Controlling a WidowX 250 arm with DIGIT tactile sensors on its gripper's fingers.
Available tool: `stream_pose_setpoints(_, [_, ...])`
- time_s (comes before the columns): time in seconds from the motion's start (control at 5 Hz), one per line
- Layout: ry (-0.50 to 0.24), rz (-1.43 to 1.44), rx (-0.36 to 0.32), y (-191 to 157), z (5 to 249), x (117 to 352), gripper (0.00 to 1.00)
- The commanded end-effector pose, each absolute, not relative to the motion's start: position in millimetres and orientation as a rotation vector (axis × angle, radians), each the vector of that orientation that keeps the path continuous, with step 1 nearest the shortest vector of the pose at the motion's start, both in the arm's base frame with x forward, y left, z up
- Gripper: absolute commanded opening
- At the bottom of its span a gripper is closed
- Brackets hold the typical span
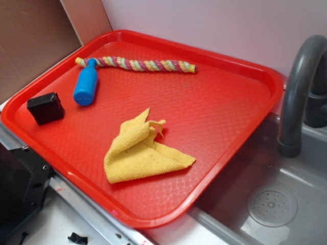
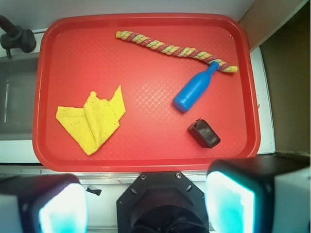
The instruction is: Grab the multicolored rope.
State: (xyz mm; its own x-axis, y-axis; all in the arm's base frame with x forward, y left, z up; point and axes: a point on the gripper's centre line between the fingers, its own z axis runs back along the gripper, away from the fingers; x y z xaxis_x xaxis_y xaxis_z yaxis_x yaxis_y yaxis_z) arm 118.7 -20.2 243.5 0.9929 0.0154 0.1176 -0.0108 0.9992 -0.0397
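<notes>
Wrist view: multicolored rope (image 2: 176, 50) touching bottle (image 2: 195, 89).

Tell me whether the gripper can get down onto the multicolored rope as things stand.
Probably yes. The multicolored rope lies uncovered along the tray's far side, with the gripper open and empty. Only the blue bottle's neck touches one end, so the middle looks free.
</notes>
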Motion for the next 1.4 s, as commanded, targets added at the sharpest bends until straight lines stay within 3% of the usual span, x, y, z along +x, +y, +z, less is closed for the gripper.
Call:
stream_pose_setpoints(0.0, [-0.118, 0.013, -0.039, -20, 244, 119, 1.00])
stream_pose_setpoints(0.4, [-0.162, 0.513, -0.029, -15, 217, 143, 1.00])
stream_pose_setpoints(0.6, [-0.033, 0.783, -0.152, -6, 184, 171, 1.00])
stream_pose_setpoints(1.0, [-0.124, 1.278, -0.139, 26, 140, 227, 1.00])
stream_pose_setpoints(1.2, [-0.158, 1.527, -0.135, 46, 127, 243, 1.00])
